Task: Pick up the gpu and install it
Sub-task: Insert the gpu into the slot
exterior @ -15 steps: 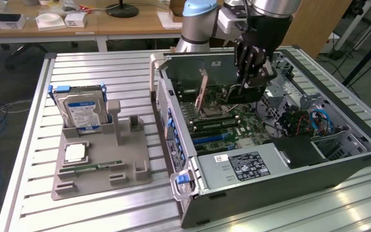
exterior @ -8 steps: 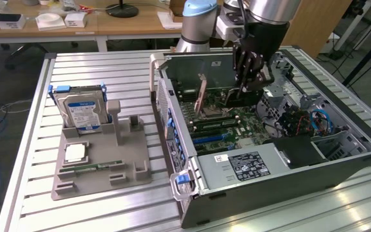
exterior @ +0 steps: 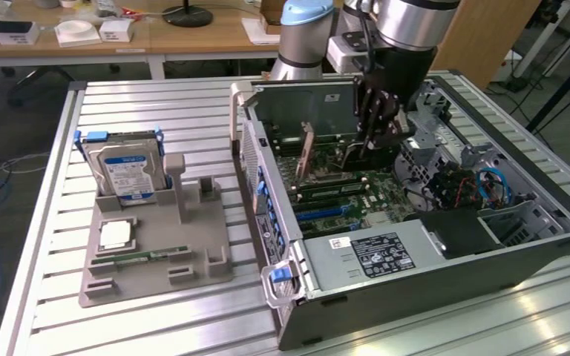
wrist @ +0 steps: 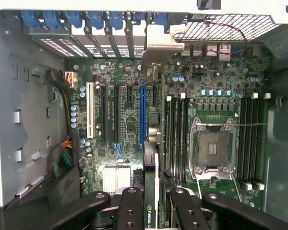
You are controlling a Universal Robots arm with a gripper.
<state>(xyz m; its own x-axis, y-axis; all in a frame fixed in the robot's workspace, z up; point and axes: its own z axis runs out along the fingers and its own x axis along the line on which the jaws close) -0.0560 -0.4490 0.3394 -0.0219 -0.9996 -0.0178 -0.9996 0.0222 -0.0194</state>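
the end effector (exterior: 362, 148) (wrist: 155, 203) is inside the open computer case (exterior: 414, 282), which lies on its side on the slatted metal desk (exterior: 166, 111). its jaws are drawn partway in, with a narrow gap between them, and they clamp the gpu (exterior: 308, 152) (wrist: 151, 182) from both flat faces. in the wrist view the black fingers (wrist: 129, 211) sit on either side of the card, which is seen edge-on with a green logo strip between them.

the gpu is inside the case, standing on edge over the motherboard (wrist: 216, 81). its pale metal bracket (wrist: 158, 43) points toward the case's rear wall, where the row of slot covers is. in the wrist view the card's edge runs just beside the long blue slot (wrist: 142, 115), between that slot and the memory slots next to the cpu socket (wrist: 212, 148). i cannot tell whether its lower edge touches the board or sits in a slot.

outside the case, on the exterior view's left of it, a grey holder (exterior: 166, 252) lies on the desk. a blue-labelled hard drive (exterior: 127, 174) stands upright in the holder, at its end farther from the camera.
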